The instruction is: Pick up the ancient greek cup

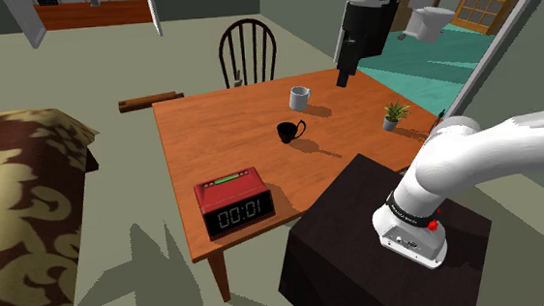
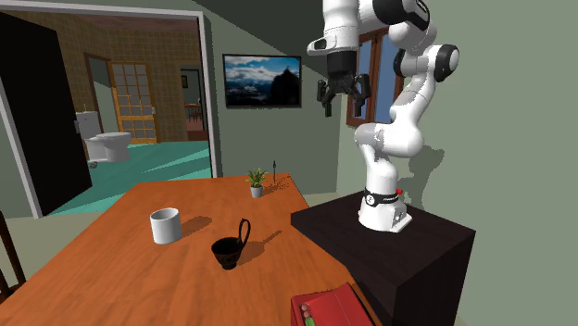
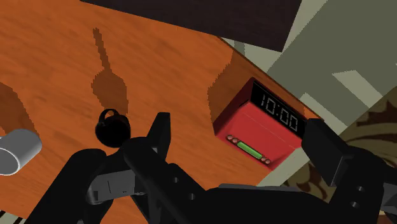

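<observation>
Wooden table (image 1: 220, 131), black cup (image 1: 288, 131) well inside its edges, spread-fingered tool (image 2: 343, 95) high above

Shoulder view: beside the stand (image 1: 338, 240), looking down. Second exterior view: across the table (image 2: 102, 269), facing the arm (image 2: 396, 139). Wrist view — high overhead; all share the table.

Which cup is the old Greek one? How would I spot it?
Look at the orange-brown wooden table. Near its middle, between the plain white mug and the red digital clock, sits a small black cup. Only it is black, with a tall looping handle.
</observation>
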You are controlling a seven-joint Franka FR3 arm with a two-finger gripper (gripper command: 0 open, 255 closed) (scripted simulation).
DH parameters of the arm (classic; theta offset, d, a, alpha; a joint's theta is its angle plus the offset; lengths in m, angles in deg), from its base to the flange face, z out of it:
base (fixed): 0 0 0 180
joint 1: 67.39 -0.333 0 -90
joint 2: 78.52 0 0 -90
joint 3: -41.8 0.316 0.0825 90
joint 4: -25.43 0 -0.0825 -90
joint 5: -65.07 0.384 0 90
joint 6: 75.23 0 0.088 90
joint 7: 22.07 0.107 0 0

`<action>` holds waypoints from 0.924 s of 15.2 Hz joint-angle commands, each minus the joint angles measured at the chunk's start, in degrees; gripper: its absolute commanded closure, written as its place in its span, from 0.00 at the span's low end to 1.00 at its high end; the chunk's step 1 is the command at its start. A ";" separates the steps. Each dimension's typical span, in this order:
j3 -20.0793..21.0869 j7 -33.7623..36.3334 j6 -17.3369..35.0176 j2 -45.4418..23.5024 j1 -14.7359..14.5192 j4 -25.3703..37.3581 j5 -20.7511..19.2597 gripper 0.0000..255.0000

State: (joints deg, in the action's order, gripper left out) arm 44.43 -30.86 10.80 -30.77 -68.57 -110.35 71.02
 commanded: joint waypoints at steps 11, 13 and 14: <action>-4.38 -10.39 17.26 -11.27 1.35 -7.53 -6.78 0.00; -5.22 -12.21 20.88 -14.50 1.72 -8.11 -8.03 0.00; -5.65 -13.07 22.69 -16.22 1.88 -8.28 -8.65 0.00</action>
State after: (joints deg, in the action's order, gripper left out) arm 39.25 -42.92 31.25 -45.05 -66.88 -118.36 63.06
